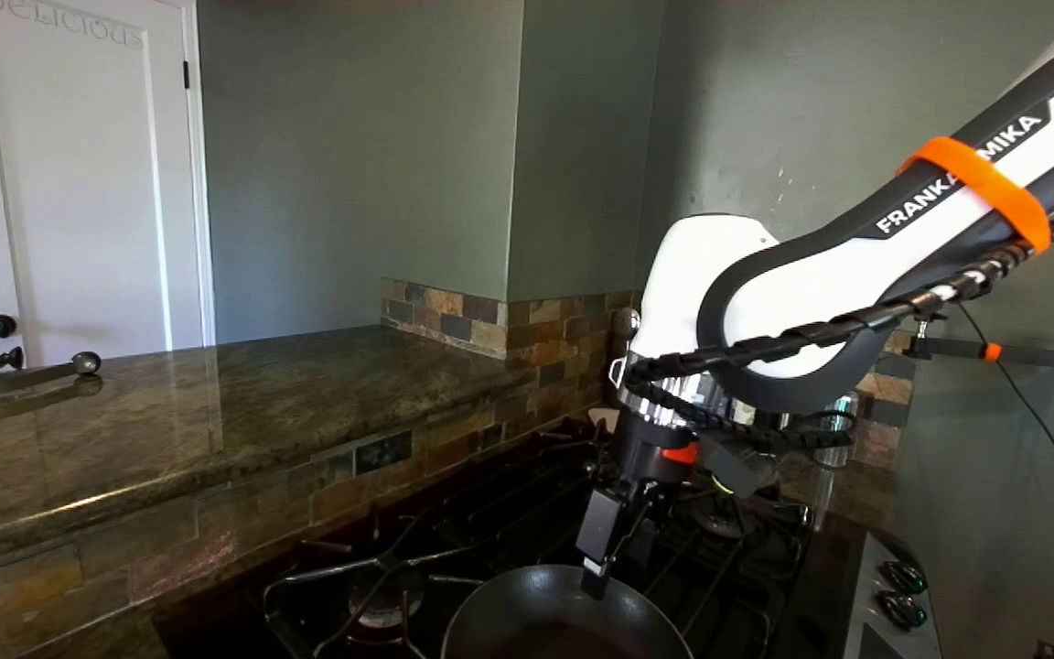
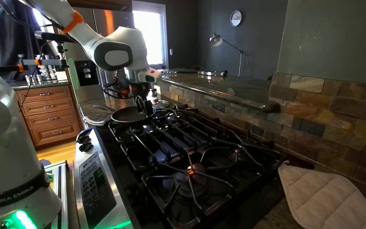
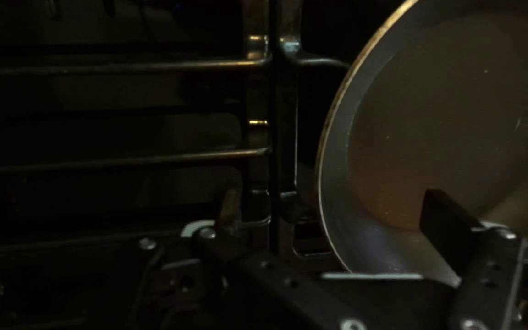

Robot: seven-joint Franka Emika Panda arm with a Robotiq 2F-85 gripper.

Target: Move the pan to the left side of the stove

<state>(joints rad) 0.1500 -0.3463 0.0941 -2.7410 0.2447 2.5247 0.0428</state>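
Under the tool point(image 3: 332, 204), its rim passing between the two fingers point(image 3: 445, 224), lies our one pan point(image 3: 429, 128), at the tool's end of the stove point(image 2: 167, 149). We see the tool spread wide, gripping nothing: one finger over the pan's inside, one outside, presumably for pinching or releasing the rim. We count two knobs point(image 1: 902, 577) apart from the tool, and one cloth point(image 2: 329, 198) farther off.

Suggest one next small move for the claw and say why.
Probably lift the open claw straight up. In the wrist view its fingers stand wide apart, one over the pan, one outside its edge, gripping nothing. Seen from the side with the knobs, the pan already sits at the left end of the stove, so backing off seems the safer call.
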